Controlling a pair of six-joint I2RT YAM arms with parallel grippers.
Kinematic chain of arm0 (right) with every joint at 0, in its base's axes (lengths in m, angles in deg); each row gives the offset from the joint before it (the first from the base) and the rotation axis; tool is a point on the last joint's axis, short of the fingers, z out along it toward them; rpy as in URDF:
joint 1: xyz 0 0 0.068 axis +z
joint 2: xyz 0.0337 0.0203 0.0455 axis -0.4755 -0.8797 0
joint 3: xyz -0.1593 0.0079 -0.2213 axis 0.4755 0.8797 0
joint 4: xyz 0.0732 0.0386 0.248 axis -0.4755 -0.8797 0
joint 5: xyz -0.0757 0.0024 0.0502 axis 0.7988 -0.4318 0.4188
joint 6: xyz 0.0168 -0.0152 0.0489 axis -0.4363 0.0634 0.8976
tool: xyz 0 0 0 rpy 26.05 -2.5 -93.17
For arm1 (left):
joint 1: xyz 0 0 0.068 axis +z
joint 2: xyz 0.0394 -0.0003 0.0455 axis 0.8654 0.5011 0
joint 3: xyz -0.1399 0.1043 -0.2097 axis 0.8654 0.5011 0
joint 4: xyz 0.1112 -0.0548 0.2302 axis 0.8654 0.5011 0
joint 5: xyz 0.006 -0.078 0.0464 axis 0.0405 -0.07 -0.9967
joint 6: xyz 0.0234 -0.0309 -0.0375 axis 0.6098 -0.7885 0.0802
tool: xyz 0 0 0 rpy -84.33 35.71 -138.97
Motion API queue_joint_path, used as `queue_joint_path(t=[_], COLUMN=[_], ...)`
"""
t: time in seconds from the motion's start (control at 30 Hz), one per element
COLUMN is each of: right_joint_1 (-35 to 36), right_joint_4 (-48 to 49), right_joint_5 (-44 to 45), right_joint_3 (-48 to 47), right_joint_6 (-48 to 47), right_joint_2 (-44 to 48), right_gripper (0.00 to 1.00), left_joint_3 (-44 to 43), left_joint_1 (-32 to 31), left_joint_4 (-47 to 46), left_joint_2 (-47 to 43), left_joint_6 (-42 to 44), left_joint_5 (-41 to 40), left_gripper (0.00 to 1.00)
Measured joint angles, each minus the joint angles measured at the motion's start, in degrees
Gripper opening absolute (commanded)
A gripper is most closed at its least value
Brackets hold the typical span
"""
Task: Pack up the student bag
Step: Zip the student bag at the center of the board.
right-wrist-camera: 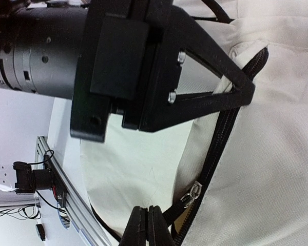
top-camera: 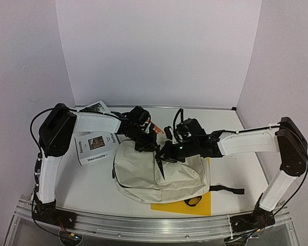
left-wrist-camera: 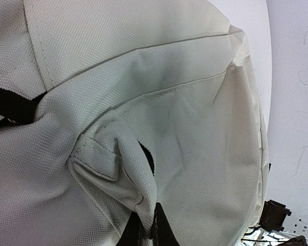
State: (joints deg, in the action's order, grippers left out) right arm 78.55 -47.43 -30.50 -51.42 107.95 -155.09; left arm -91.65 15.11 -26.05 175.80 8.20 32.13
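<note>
student bag (top-camera: 143, 174) lies mid-frame on yellow sheet (top-camera: 190, 207). left gripper (left-wrist-camera: 146, 230) is pinched tight on a fabric fold at its top edge, probably to tension the opening. right gripper (right-wrist-camera: 148, 228) has its fingers pressed together beside the zipper (right-wrist-camera: 220, 138); can't tell if it's holding anything.

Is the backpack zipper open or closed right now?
Open, at least partly: the student bag has its zipper tracks parted, with a dark wedge between them.

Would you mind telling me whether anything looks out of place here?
Yes: the student bag lies on top of a yellow sheet, covering most of it, and its fabric is bunched into a fold at the left tool.
</note>
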Motion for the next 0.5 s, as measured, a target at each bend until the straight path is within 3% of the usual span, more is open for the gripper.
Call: queue_joint_path(t=[0.5], right_joint_1=[0.55], right_joint_4=[0.63], right_joint_5=[1.20], right_joint_3=[4.15], right_joint_6=[3.78], right_joint_2=[2.47], right_gripper=[0.00], left_joint_3=[-4.81], left_joint_1=[4.68], left_joint_4=[-2.62], left_joint_2=[4.17], left_joint_6=[4.98], left_joint_5=[0.61], left_gripper=[0.00])
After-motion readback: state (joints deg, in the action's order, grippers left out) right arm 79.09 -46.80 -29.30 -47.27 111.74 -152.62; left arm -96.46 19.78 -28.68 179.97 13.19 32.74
